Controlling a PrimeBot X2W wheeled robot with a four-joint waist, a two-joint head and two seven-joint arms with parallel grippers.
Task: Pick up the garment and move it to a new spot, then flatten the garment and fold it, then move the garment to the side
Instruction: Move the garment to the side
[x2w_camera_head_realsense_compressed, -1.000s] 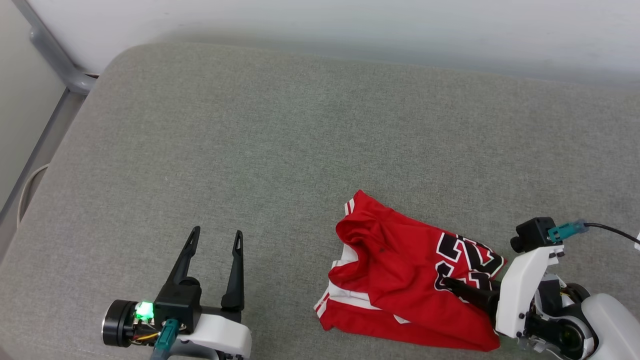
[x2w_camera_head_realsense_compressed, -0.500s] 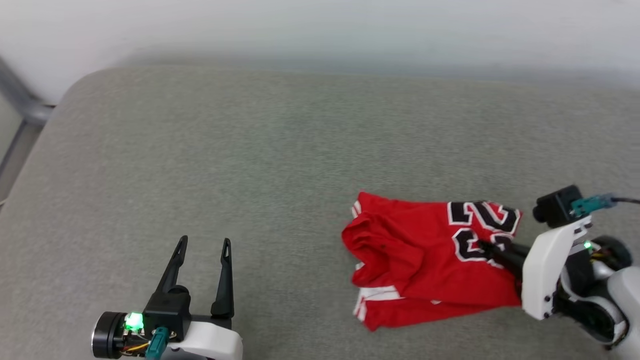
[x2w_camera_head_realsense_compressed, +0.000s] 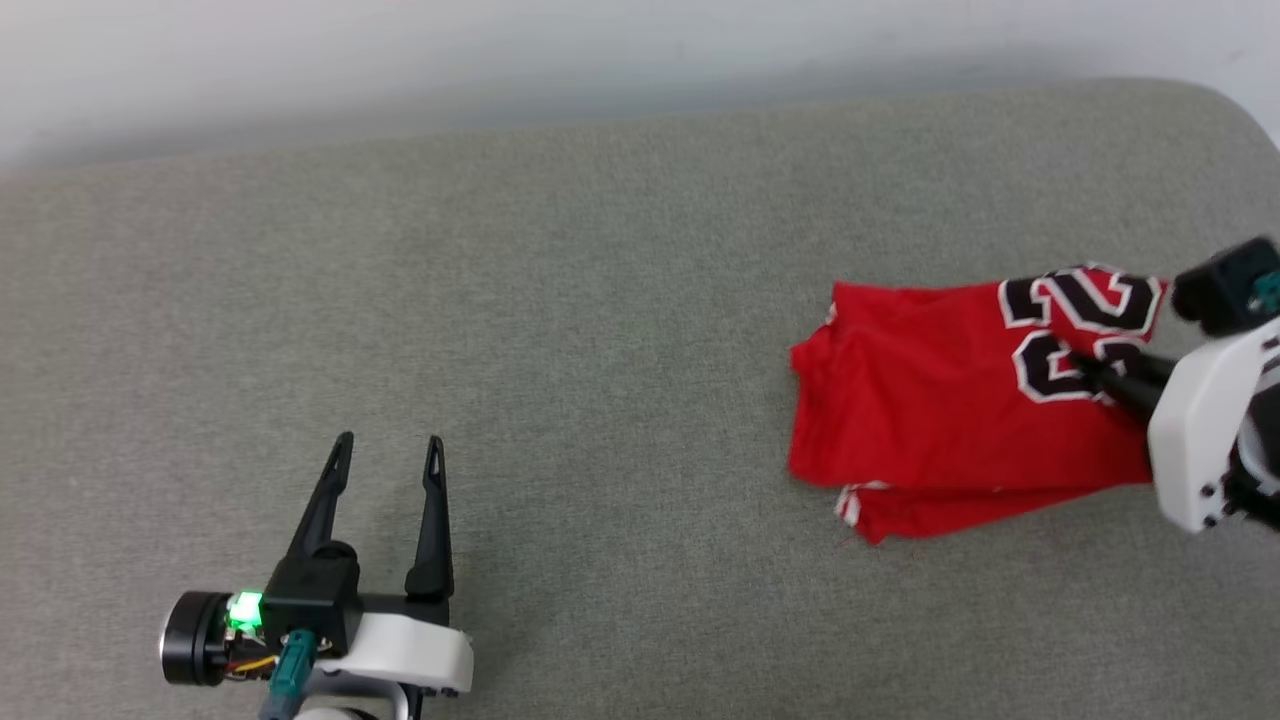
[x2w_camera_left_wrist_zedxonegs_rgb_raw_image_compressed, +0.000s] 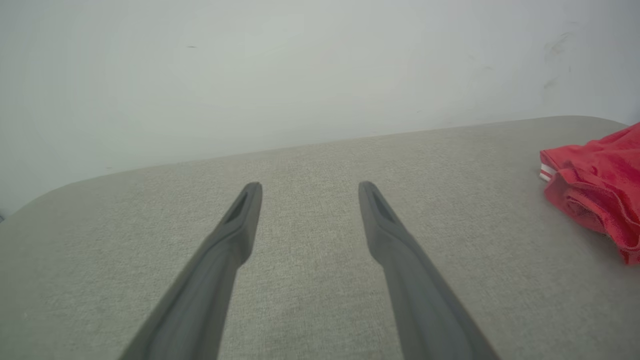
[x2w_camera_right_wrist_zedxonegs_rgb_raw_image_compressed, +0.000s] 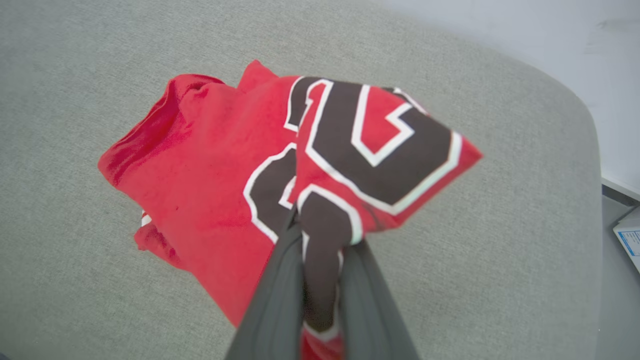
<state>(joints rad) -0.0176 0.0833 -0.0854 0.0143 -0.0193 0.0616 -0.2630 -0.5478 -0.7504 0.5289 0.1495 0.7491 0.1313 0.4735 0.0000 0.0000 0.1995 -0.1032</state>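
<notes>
The garment (x2w_camera_head_realsense_compressed: 940, 410), a red shirt with black white-outlined numbers, lies bunched at the right of the grey cushion (x2w_camera_head_realsense_compressed: 600, 300). My right gripper (x2w_camera_head_realsense_compressed: 1085, 365) is shut on its numbered front, and the pinched cloth rises off the cushion. In the right wrist view the dark fingers (x2w_camera_right_wrist_zedxonegs_rgb_raw_image_compressed: 280, 290) clamp a fold of the garment (x2w_camera_right_wrist_zedxonegs_rgb_raw_image_compressed: 215, 170) between them. My left gripper (x2w_camera_head_realsense_compressed: 385, 455) stands open at the lower left, far from the shirt, with nothing between its fingers. The left wrist view has the open left gripper (x2w_camera_left_wrist_zedxonegs_rgb_raw_image_compressed: 307, 187) over bare cushion and an edge of the garment (x2w_camera_left_wrist_zedxonegs_rgb_raw_image_compressed: 595, 195) at the right.
A pale wall (x2w_camera_head_realsense_compressed: 500, 60) runs behind the cushion. The cushion's rounded right corner (x2w_camera_head_realsense_compressed: 1230, 110) lies just beyond the garment. Past that edge, in the right wrist view, sit the floor and a white box (x2w_camera_right_wrist_zedxonegs_rgb_raw_image_compressed: 630, 235).
My right gripper has shut on the garment's numbered front and drawn it up and to the right. The head camera has turned right. The left gripper stays open.
</notes>
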